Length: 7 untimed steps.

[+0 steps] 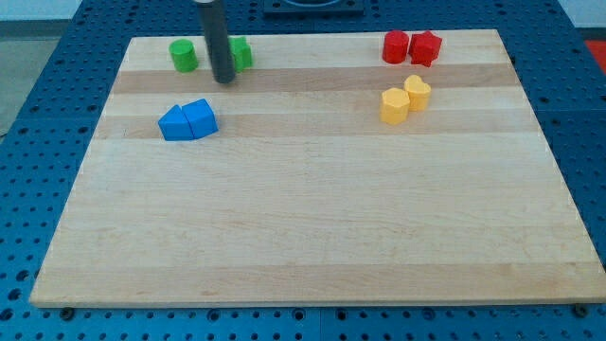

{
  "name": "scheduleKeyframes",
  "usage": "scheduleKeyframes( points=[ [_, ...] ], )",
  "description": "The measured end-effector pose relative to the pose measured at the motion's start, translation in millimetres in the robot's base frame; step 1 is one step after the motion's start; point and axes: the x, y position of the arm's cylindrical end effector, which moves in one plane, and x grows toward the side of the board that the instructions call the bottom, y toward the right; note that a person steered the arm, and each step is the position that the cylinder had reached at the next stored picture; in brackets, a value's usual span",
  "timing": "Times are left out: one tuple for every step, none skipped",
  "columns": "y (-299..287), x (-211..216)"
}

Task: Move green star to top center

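The green star (242,54) sits near the view's top left on the wooden board (312,227), partly hidden behind my dark rod. My tip (224,80) rests on the board just left of and slightly below the star, touching or nearly touching it. A green cylinder (184,56) stands a short way to the left of the rod.
Two blue blocks (188,121) lie together below the tip. A red cylinder (395,46) and a red star (425,47) sit at the top right. Two yellow blocks (405,98) lie below them. The board's top edge is close behind the green blocks.
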Motion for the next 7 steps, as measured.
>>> scheduleKeyframes(
  points=[
    [0.2, -4.2],
    [0.2, -23.3],
    [0.8, -33.7],
    [0.8, -49.9],
    [0.8, -63.8],
    [0.9, -67.9],
    [14.7, -66.9]
  ],
)
